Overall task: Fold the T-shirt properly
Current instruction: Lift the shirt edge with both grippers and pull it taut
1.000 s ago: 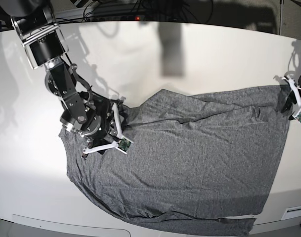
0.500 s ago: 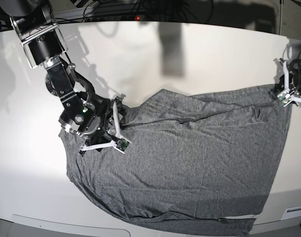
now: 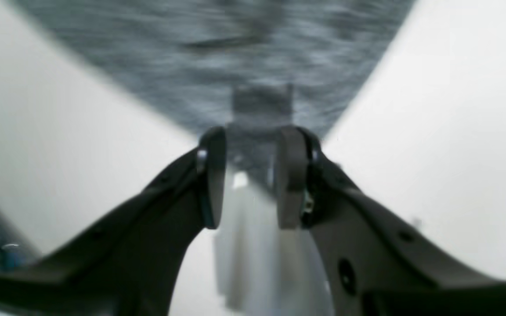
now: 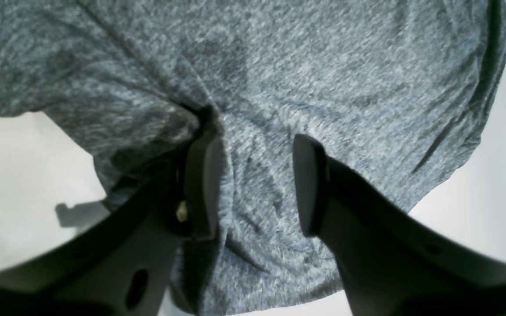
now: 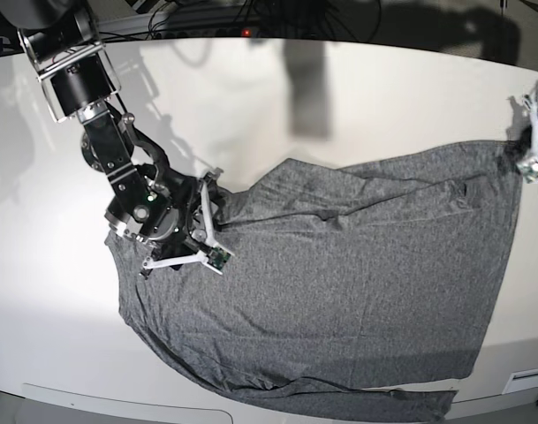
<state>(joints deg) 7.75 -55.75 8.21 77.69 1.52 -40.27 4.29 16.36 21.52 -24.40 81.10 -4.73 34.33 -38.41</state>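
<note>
Under the right pincer (image 4: 253, 184), released, lies the T-shirt (image 5: 339, 291); left pincer (image 3: 251, 175) grasps its corner.

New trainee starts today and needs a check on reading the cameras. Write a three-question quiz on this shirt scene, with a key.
1. True or false: the T-shirt lies spread out on the table, with no fold made yet.
2. What shows between the jaws of the right tool in its wrist view? A) bare table B) grey cloth C) a box
3. In the base view, which arm's tool sits at the shirt's corner by the right edge?

Key:
1. True
2. B
3. The left tool
</note>
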